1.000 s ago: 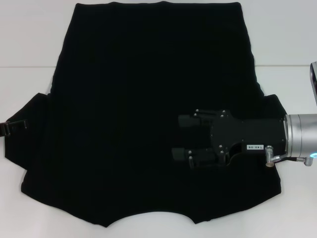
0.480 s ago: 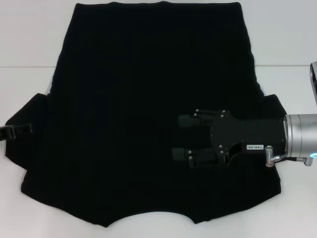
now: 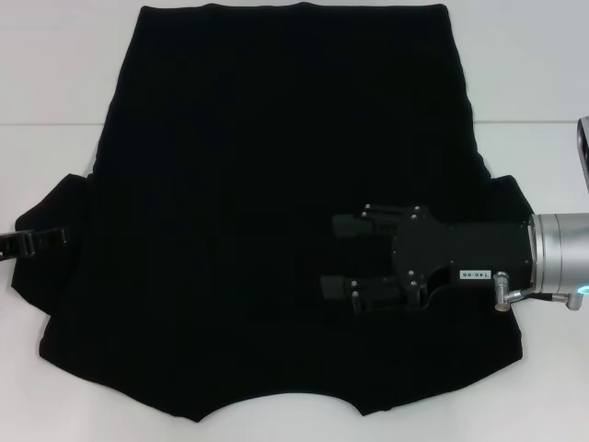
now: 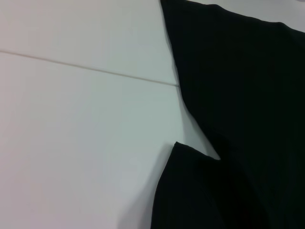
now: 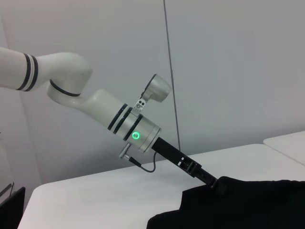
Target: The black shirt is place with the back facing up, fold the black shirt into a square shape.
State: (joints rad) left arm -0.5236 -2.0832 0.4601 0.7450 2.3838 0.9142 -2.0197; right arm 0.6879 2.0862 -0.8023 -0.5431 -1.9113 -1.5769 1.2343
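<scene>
White desk (image 3: 55, 74) carries the black shirt (image 3: 276, 184) spread flat, the right tool (image 3: 336, 255) released above its right side, the left tool (image 3: 41, 244) at its left-edge sleeve, grip unclear.

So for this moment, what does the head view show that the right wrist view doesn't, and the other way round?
Only the head view shows the whole black shirt spread flat, with the right gripper over its right part, fingers apart. Only the right wrist view shows the left arm full length, its green light lit, reaching down to the shirt's edge. Both show the shirt, the white table, and the left gripper at the left sleeve; whether it grips the cloth can't be told.
</scene>
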